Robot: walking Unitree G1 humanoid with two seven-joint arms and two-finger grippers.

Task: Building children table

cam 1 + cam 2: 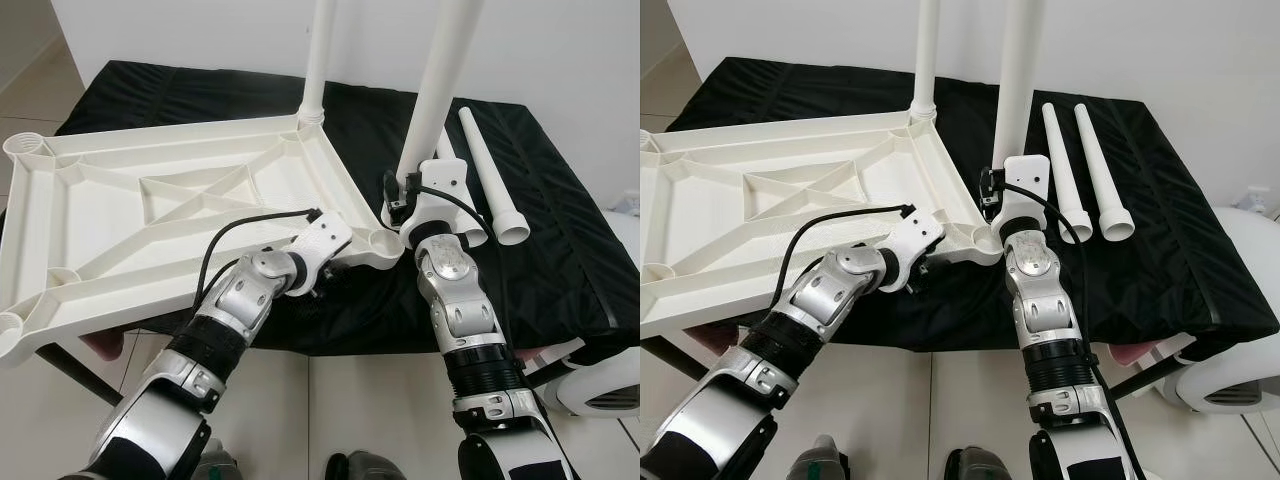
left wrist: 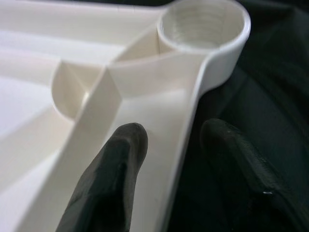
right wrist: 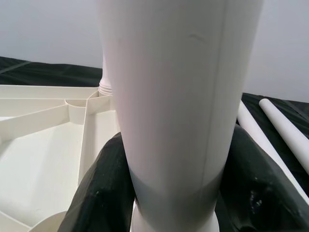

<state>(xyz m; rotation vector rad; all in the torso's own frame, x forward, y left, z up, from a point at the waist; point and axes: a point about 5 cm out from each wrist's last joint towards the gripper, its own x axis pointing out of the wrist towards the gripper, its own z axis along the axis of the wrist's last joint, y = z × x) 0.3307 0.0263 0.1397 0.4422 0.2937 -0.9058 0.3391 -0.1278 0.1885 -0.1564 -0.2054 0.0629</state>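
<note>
A white plastic tabletop (image 1: 150,215) lies upside down on a black-covered table (image 1: 560,250). One white leg (image 1: 315,60) stands screwed into its far right corner. My right gripper (image 3: 178,193) is shut on a second leg (image 1: 440,80), held upright just behind the near right corner socket (image 1: 385,243). My left gripper (image 2: 176,133) is open and straddles the tabletop's rim beside that socket (image 2: 203,24), one finger (image 2: 116,164) inside the rim and the other outside. Two loose legs (image 1: 1060,170) (image 1: 1098,170) lie side by side to the right.
The tabletop's left part overhangs the table's front edge. A white appliance (image 1: 600,385) stands on the tiled floor at the lower right. A white wall rises behind the table. Something pink (image 1: 100,345) shows under the table at the left.
</note>
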